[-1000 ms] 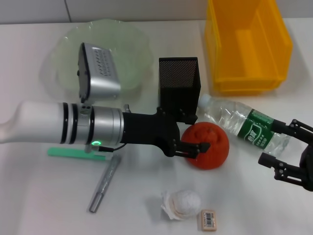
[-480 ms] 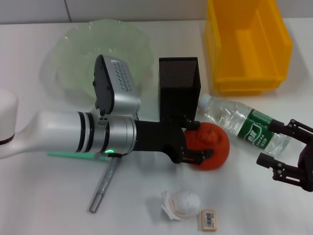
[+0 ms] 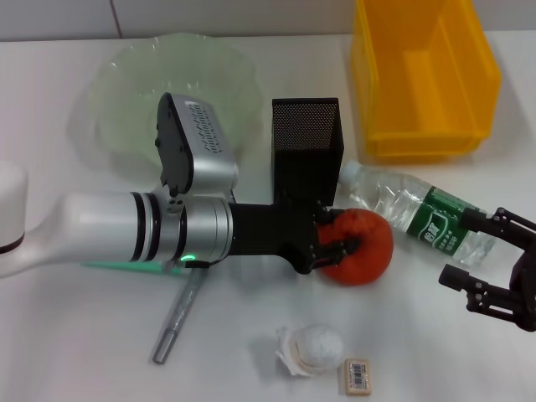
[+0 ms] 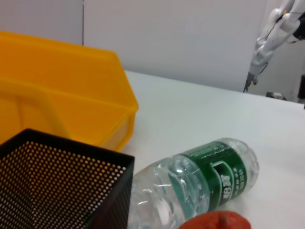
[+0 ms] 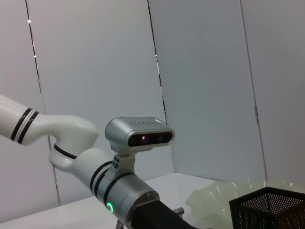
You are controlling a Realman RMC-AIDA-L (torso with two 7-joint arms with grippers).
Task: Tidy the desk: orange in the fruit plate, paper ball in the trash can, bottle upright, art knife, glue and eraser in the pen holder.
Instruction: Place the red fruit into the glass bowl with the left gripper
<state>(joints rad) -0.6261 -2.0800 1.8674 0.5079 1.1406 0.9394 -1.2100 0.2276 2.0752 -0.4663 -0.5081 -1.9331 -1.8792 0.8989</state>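
Note:
The reddish orange rests on the white desk in front of the black mesh pen holder. My left gripper is closing on the orange, one finger on each side; the fruit's top shows in the left wrist view. The bottle lies on its side to the right, cap toward the pen holder. My right gripper is open beside the bottle's base. The paper ball and the eraser lie near the front edge. The fruit plate is at the back left, the yellow trash can at the back right.
A slim grey metal stick lies below my left arm. A flat green bar is partly hidden under that arm. In the left wrist view the pen holder, trash can and bottle stand close together.
My left arm has reached farther right and its wrist has turned. Its fingers went from lying across the orange's front to closing on both sides. The right gripper has barely moved.

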